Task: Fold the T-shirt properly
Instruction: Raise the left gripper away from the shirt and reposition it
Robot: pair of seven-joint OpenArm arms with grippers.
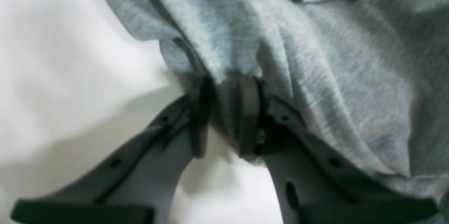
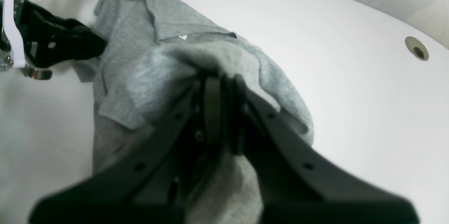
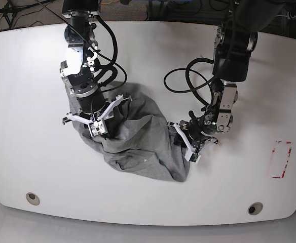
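Resting bunched on a white table (image 3: 31,76), the T-shirt (image 3: 138,136).

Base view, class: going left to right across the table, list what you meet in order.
Left table hole → right gripper → T-shirt → left gripper → right table hole → red marking.

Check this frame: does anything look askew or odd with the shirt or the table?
Yes. The T-shirt lies bunched in a rumpled heap on the white table, not spread flat. The left pincer is slightly open with cloth between its fingers, and the right pincer is shut on a gathered wad of cloth, not a clean edge. No lettering shows. No damage or spill is visible.
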